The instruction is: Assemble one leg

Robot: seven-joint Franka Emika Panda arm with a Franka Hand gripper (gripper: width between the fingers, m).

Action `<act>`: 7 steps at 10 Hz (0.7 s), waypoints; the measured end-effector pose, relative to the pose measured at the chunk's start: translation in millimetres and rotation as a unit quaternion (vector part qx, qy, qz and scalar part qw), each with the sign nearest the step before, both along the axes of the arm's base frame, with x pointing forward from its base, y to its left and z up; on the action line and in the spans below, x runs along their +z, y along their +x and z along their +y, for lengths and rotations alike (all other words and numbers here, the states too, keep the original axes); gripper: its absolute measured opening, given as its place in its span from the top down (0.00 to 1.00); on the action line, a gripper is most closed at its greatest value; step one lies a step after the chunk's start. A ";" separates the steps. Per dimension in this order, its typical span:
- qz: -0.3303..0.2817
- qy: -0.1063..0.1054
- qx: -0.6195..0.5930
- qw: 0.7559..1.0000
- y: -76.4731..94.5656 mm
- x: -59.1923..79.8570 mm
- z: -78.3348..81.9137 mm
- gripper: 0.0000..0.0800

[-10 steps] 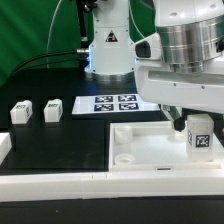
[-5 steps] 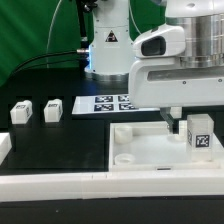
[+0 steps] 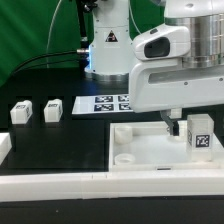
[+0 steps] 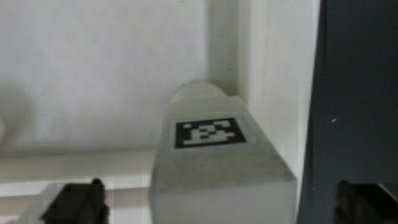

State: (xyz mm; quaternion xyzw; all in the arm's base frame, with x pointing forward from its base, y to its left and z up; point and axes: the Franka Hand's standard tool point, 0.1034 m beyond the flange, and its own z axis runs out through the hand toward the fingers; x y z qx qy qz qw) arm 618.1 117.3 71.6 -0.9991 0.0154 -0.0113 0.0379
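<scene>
A leg [image 3: 200,133], a small white block with a square marker, stands upright in the white tray's [image 3: 140,158] front corner on the exterior view's right. It also shows in the wrist view [image 4: 217,150], against the tray's wall. My gripper [image 3: 180,122] hovers just above and behind it. In the wrist view the gripper [image 4: 219,205] is open, its dark fingertips [image 4: 75,200] standing apart from the leg on both sides. Two more legs [image 3: 20,113] [image 3: 52,110] lie on the black table at the exterior view's left.
The marker board [image 3: 112,103] lies behind the tray near the robot's base [image 3: 108,50]. A white part [image 3: 4,146] sits at the left edge. A white strip [image 3: 60,187] runs along the table's front.
The arm's hand has shifted a little and levelled out above the tray's corner. The leg in the corner has not moved.
</scene>
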 end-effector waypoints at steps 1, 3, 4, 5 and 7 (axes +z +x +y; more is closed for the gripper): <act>0.000 0.000 0.000 1.000 0.0 0.0 0.0 0.35; 0.000 -0.001 -0.001 1.000 0.1 -0.2 -1.6 0.63; 0.000 -0.001 -0.001 1.000 0.0 -0.3 -1.8 0.63; 0.001 0.000 -0.008 1.000 0.0 -0.3 -2.0 0.63; 0.003 0.001 -0.037 0.999 0.0 -0.3 -2.4 0.63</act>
